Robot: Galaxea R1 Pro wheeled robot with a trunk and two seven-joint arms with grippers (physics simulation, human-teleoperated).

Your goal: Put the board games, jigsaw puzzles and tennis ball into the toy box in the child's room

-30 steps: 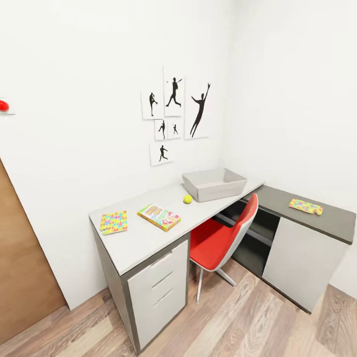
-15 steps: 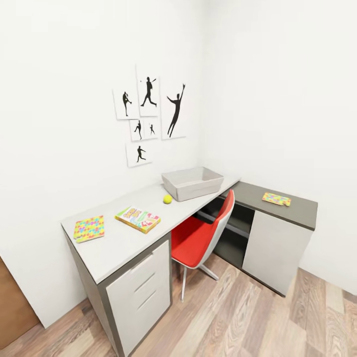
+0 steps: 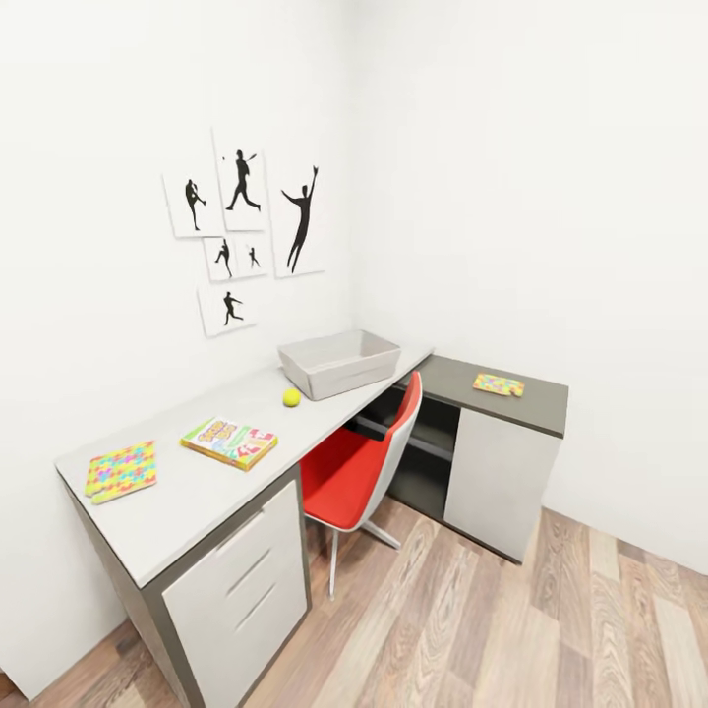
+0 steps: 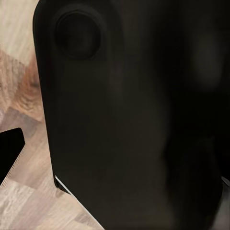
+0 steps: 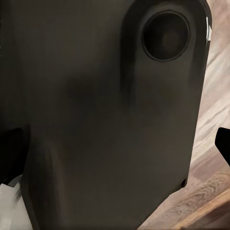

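On the long pale table [image 3: 187, 506] a mosaic-patterned jigsaw puzzle [image 3: 120, 471] lies at the near left end. Beside it lies a green-yellow-red board game [image 3: 229, 442], flat on the top. A small yellow-green tennis ball [image 3: 292, 397] rests just in front of the light-grey toy box [image 3: 339, 362] at the far end. The box looks empty from here. Each wrist view has a dark robot panel [image 4: 134, 115] [image 5: 105, 115] close ahead, plus a black tip [image 4: 9, 153] [image 5: 224, 143] at one edge. The bed is out of view.
A red swivel chair [image 3: 359, 462] is tucked at the table's middle. A lower dark-topped cabinet [image 3: 531, 403] joins at the corner, with another mosaic-patterned flat box [image 3: 499, 384] on it. The white drawer unit [image 3: 241, 590] faces me. Wood-plank floor [image 3: 511, 629] spreads to the right.
The whole picture has slid left, so the camera has turned right. The wooden door and red wall button have left the view. Nothing on the table has moved.
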